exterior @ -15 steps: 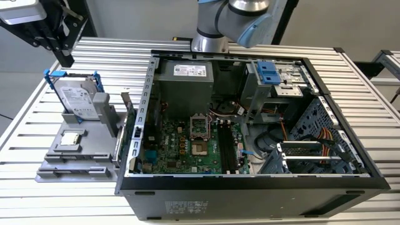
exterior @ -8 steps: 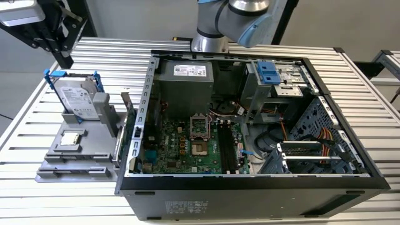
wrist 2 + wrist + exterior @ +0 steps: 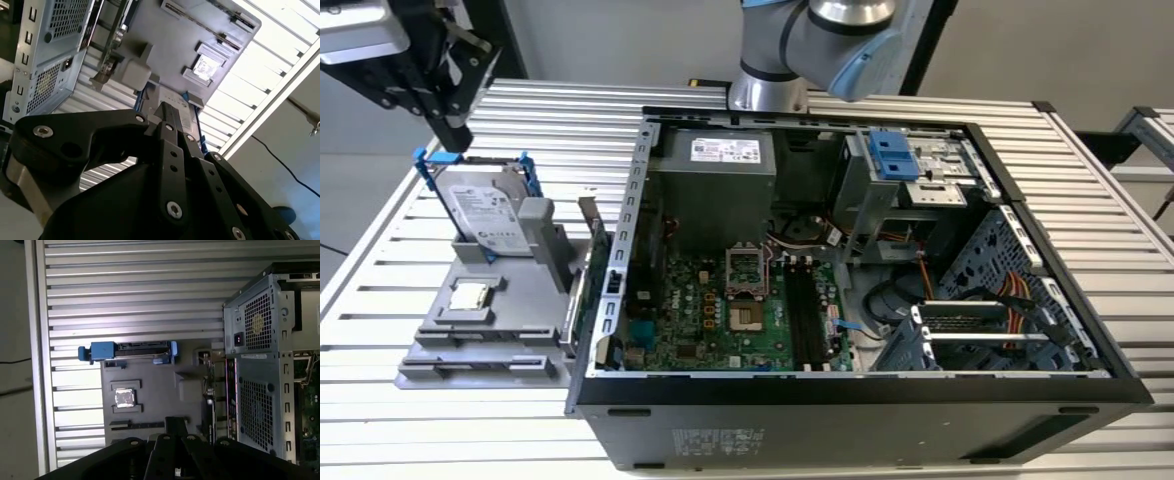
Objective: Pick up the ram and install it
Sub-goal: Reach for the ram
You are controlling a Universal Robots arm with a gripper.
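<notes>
Exterior view: the open PC case (image 3: 854, 250) sits on a slatted table (image 3: 1067, 130), with the gray parts tray (image 3: 527, 300) at the case's 9 o'clock. The gripper (image 3: 454, 138) is at the case's 10 o'clock, hanging over the upright hard drive (image 3: 487, 215). Its fingers are pressed together with nothing pinched. I take the ram (image 3: 494, 343) to be the thin dark strip on edge in a long slot at the tray's 6 o'clock end, past the processor chip (image 3: 470, 295). It is well apart from the gripper, and I can't tell its colour.

Second wrist view: the gripper (image 3: 168, 111) has both fingertips (image 3: 165, 126) meeting and is empty. The tray (image 3: 170, 40) and processor chip (image 3: 205, 65) lie beyond it.

First wrist view: the gripper (image 3: 175, 421) tip overlaps the tray (image 3: 150, 390) edge. The ram (image 3: 137, 425) slot is just beside the tip, but the height gap can't be told. 1 processor chip (image 3: 124, 397) is near.

Handling judgement: the ram is light, stiff, thin and fragile at its chips and contact edge. Pinch the 2 flat faces at mid-length near the upper edge, square on, or it could pivot.
</notes>
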